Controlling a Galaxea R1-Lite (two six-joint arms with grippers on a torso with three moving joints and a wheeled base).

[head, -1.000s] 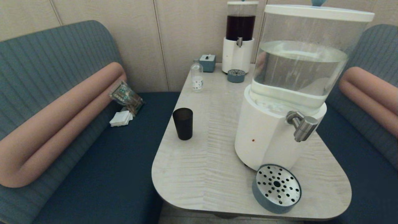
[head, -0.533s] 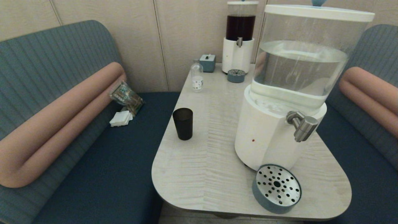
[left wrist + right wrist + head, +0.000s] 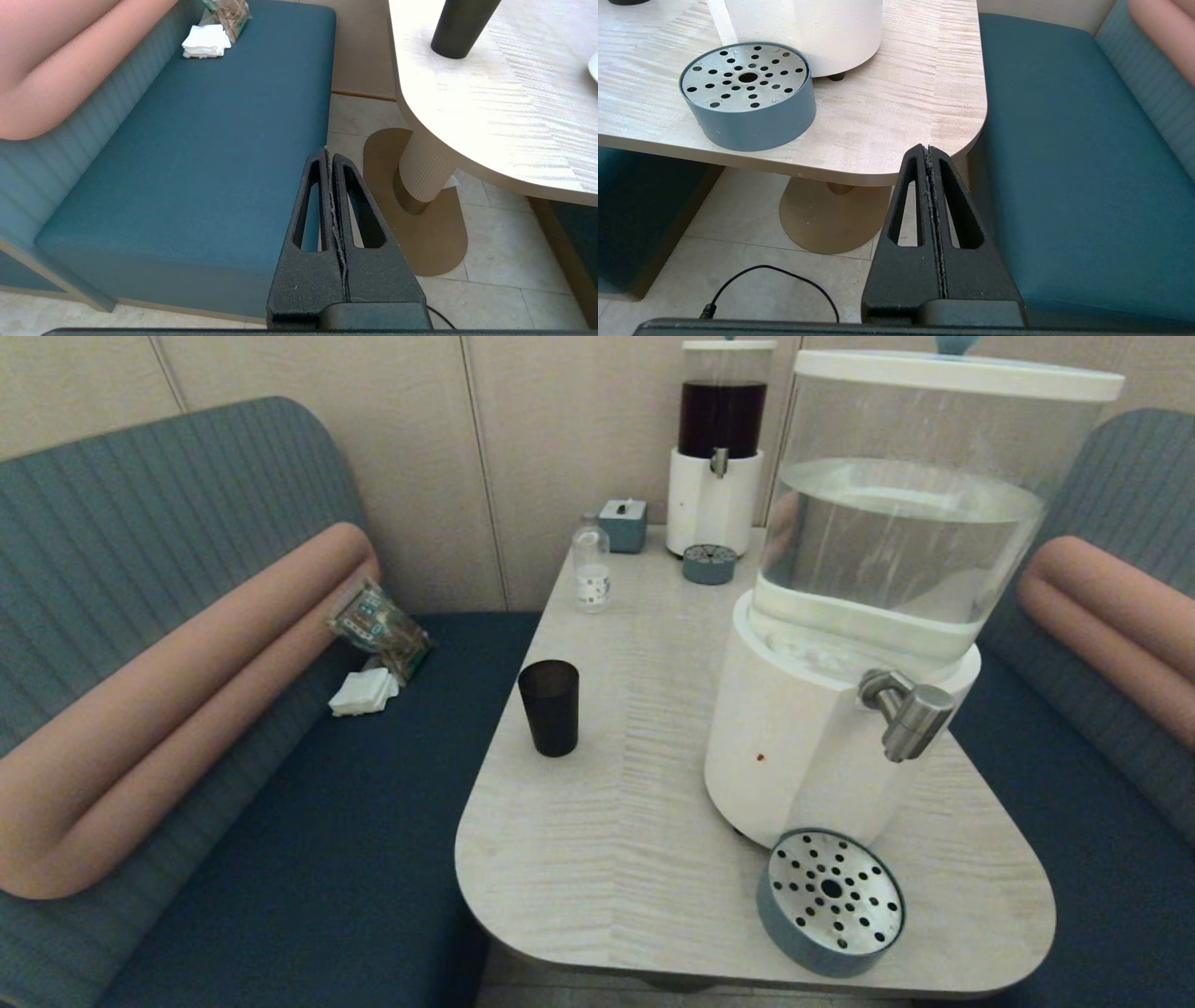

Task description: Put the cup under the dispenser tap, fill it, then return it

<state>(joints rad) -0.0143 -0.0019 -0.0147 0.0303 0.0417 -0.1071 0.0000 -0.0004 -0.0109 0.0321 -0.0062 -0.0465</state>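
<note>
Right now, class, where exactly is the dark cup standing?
In the head view, the cup stands upright near the table's left edge, left of the big white dispenser and nearer than the small clear bottle.

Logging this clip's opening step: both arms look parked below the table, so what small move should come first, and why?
Probably raise the left gripper toward the cup and open it. It is shut, low beside the table, like the right gripper. The cup stands upright and untouched on the robot's left, apart from the dispenser tap.

Café booth: bench seats [image 3: 280, 859], table [image 3: 597, 859], drink dispensers [image 3: 840, 709].
</note>
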